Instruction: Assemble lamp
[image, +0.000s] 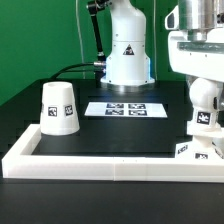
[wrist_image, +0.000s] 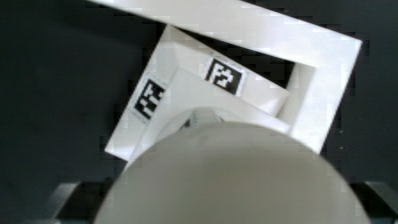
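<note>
- While the exterior view gives you more of the table (image: 120, 135), only the wrist view looks down past the bulb (image: 203, 100) onto the base (image: 197, 148). It shows two of the base's black-and-white tags (wrist_image: 222, 75) close up.
- Only the exterior view shows you the shade (image: 58, 107), at 9 o'clock and well apart from the other parts, and the marker board (image: 125, 108) near the centre.
- Your gripper (image: 203, 86), at 3 o'clock, pinches the bulb's upper part. The bulb stands upright directly over the base at 4 o'clock; you cannot tell whether the two touch.
- All three parts are white: a rounded bulb tagged low down, a flat base, a tapered shade.
- The shade stands narrow end up, its inside hidden.
- A white rail (image: 100, 162) runs along 6 o'clock, just beside the base.
</note>
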